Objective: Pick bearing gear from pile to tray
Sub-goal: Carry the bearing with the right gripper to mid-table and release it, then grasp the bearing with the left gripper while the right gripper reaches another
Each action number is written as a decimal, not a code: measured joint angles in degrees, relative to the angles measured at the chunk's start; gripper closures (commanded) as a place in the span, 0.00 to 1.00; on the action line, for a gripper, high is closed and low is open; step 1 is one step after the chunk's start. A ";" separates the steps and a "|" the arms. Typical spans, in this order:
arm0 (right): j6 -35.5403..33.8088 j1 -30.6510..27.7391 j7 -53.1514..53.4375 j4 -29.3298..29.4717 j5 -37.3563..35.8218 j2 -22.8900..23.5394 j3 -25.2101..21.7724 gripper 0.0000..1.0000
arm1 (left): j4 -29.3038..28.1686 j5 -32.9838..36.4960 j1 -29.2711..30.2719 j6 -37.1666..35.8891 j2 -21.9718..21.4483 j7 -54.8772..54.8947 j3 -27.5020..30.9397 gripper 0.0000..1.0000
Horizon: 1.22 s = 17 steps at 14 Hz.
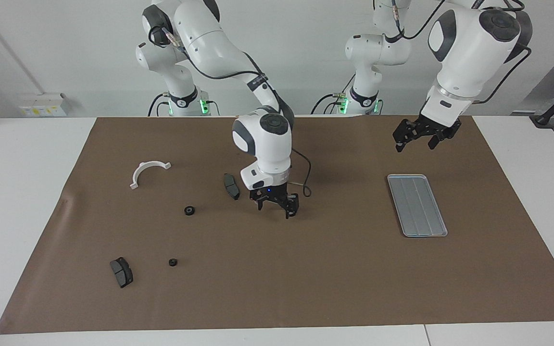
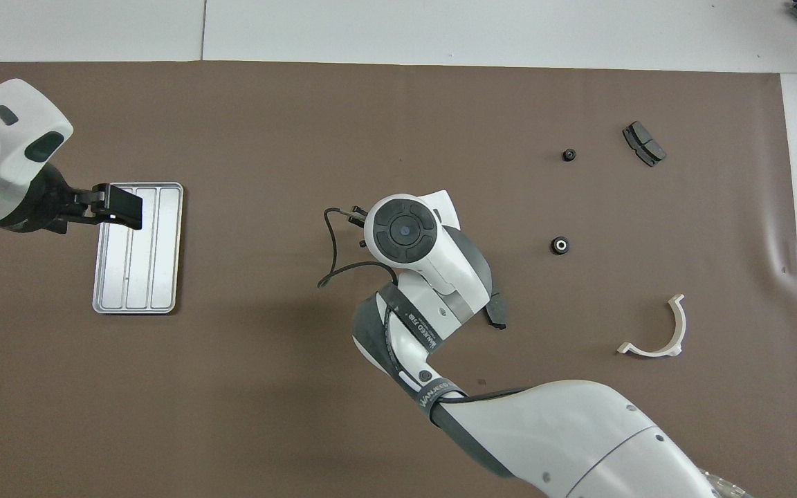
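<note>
Two small black round gears [image 1: 189,210] [image 1: 173,262] lie on the brown mat toward the right arm's end; they also show in the overhead view [image 2: 560,245] [image 2: 569,155]. My right gripper [image 1: 277,205] hangs low over the bare mat mid-table, open and empty, beside a dark brake pad [image 1: 231,186]. The silver grooved tray [image 1: 416,205] [image 2: 138,247] lies empty toward the left arm's end. My left gripper [image 1: 416,139] [image 2: 118,207] is raised over the tray, open and empty.
A second brake pad [image 1: 121,272] [image 2: 644,143] lies farther from the robots than the gears. A white arc bracket [image 1: 147,172] [image 2: 658,332] lies nearer to the robots. The brown mat [image 1: 306,278] covers the white table.
</note>
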 measured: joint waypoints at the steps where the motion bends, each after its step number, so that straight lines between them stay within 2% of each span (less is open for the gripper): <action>1: -2.33 -2.62 -5.34 -0.55 0.02 -2.10 -0.02 0.00 | -0.28 0.00 -1.62 1.12 0.35 -2.51 -0.07 0.00; 4: -5.78 -9.66 -21.03 -4.63 0.08 -7.17 -0.01 0.00 | -0.28 0.00 -7.40 5.79 3.55 -10.06 -0.22 0.00; 8: -4.67 -14.51 -33.77 -11.49 1.82 -8.79 0.02 0.00 | 2.69 0.00 -12.90 7.94 10.53 -13.19 -0.25 0.00; 13: 5.87 -17.94 -42.76 -21.39 5.34 -10.76 0.04 0.00 | 11.02 0.44 -18.03 8.75 20.64 -19.85 -0.22 0.00; 17: 8.82 -19.68 -46.88 -26.49 6.84 -12.50 0.04 0.02 | 12.44 0.48 -21.11 14.05 25.65 -22.14 -0.23 0.00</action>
